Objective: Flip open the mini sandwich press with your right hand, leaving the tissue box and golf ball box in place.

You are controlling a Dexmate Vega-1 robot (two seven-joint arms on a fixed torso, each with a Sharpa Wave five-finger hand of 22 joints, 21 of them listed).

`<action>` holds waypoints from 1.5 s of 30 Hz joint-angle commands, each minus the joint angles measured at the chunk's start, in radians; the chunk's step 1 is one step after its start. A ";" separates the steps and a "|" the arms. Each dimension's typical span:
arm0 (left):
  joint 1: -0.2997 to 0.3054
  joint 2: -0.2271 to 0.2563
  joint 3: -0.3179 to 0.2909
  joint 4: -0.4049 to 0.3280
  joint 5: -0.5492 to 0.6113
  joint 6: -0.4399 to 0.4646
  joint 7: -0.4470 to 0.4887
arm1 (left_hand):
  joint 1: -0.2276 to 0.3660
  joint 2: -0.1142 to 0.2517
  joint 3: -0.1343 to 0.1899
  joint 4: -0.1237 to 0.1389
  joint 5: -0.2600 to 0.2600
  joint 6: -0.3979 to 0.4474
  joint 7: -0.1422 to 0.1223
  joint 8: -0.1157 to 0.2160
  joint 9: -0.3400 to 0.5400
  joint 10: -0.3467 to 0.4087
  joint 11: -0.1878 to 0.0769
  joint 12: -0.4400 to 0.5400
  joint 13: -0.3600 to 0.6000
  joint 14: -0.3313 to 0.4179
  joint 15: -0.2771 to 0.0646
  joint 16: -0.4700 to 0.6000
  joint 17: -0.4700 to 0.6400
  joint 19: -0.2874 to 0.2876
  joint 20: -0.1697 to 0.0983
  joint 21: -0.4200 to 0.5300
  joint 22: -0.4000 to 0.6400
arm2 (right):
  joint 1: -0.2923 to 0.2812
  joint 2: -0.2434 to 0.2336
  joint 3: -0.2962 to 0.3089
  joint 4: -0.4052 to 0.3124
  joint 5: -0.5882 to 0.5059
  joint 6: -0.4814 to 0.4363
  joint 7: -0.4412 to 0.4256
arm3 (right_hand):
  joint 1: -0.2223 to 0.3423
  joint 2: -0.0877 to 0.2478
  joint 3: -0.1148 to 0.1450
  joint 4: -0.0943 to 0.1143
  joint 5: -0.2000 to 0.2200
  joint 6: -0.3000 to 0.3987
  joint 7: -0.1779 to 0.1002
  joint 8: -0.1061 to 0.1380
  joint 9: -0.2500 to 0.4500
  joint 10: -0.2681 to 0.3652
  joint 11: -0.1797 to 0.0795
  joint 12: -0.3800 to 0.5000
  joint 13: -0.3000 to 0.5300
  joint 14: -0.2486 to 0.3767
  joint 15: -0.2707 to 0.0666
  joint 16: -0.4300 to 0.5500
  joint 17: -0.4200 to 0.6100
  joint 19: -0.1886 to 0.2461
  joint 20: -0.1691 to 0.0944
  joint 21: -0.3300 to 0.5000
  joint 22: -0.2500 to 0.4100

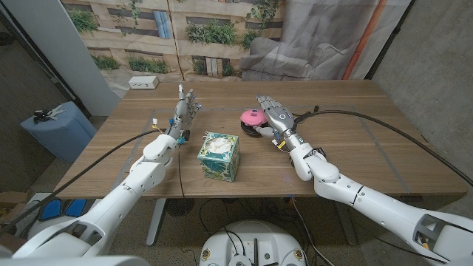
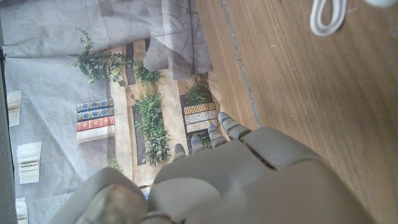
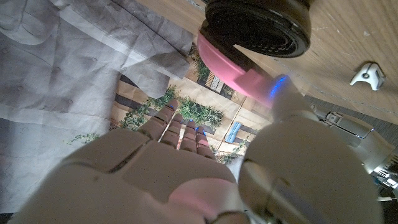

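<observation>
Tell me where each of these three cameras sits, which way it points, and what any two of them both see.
Head view: on the robot's head, looking down at the table; both arms, left hand, right hand, tissue box.
Left wrist view: along the left hand's back toward the backdrop.
Right wrist view: along the right hand's back; its thumb touches the pink lid.
Shared: head and right wrist views both show the sandwich press.

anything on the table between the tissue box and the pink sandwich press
Nothing: in the head view only bare wooden table lies between the teal patterned tissue box and the round pink mini sandwich press. The right robot hand sits at the press's far side.
</observation>
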State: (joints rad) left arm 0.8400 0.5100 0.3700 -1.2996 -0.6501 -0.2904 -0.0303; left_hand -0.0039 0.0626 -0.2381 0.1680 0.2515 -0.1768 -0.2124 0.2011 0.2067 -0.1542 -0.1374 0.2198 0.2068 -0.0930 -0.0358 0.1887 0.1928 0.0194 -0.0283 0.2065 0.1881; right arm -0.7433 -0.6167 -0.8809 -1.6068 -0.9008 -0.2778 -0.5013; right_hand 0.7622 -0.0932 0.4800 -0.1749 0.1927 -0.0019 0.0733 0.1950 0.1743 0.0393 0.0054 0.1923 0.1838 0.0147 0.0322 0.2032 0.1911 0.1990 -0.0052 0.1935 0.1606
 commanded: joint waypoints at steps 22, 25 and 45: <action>0.000 0.000 0.000 0.001 0.000 0.000 0.000 | 0.000 0.052 -0.008 0.001 0.005 -0.033 -0.008 0.005 0.005 -0.004 0.003 0.006 0.002 -0.007 -0.037 0.007 0.003 0.004 -0.004 0.007 0.003 | 0.013 0.008 0.045 -0.040 0.053 0.020 0.012 | 0.004 -0.003 0.001 0.008 0.001 0.000 0.003 -0.002 0.005 0.006 -0.001 0.000 0.003 0.003 0.014 0.000 0.002 0.007 0.011 -0.004 0.005; 0.000 0.000 0.000 0.001 0.000 0.000 0.000 | 0.000 0.052 -0.008 0.001 0.005 -0.034 -0.008 0.005 0.005 -0.005 0.002 0.006 0.002 -0.007 -0.037 0.007 0.003 0.004 -0.004 0.006 0.003 | 0.014 0.010 0.050 -0.041 0.062 0.024 0.009 | 0.004 -0.002 0.001 0.009 0.001 0.000 0.003 -0.002 0.005 0.007 -0.001 0.001 0.003 0.004 0.014 0.001 0.002 0.008 0.012 -0.005 0.005; 0.000 0.000 0.000 0.001 0.000 0.000 0.000 | 0.000 0.052 -0.007 0.001 0.005 -0.034 -0.008 0.005 0.005 -0.003 0.003 0.007 0.002 -0.007 -0.037 0.007 0.003 0.004 -0.003 0.007 0.003 | 0.054 0.041 0.051 0.010 0.077 0.031 -0.018 | 0.003 0.005 0.000 0.013 0.003 0.007 0.002 -0.001 0.005 0.013 0.001 0.002 0.003 0.005 0.016 0.001 0.003 0.009 0.013 -0.006 0.005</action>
State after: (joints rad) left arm 0.8397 0.5097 0.3700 -1.2988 -0.6500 -0.2908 -0.0305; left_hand -0.0039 0.0626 -0.2381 0.1680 0.2515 -0.1768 -0.2124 0.2011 0.2067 -0.1542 -0.1374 0.2198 0.2068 -0.0929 -0.0358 0.1887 0.1928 0.0195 -0.0283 0.2065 0.1881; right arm -0.7124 -0.5929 -0.8292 -1.6285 -0.8338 -0.2498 -0.5026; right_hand 0.7622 -0.0932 0.4800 -0.1666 0.1928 -0.0019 0.0733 0.1951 0.1742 0.0431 0.0090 0.1924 0.1838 0.0201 0.0375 0.2033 0.1911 0.2097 0.0056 0.1865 0.1607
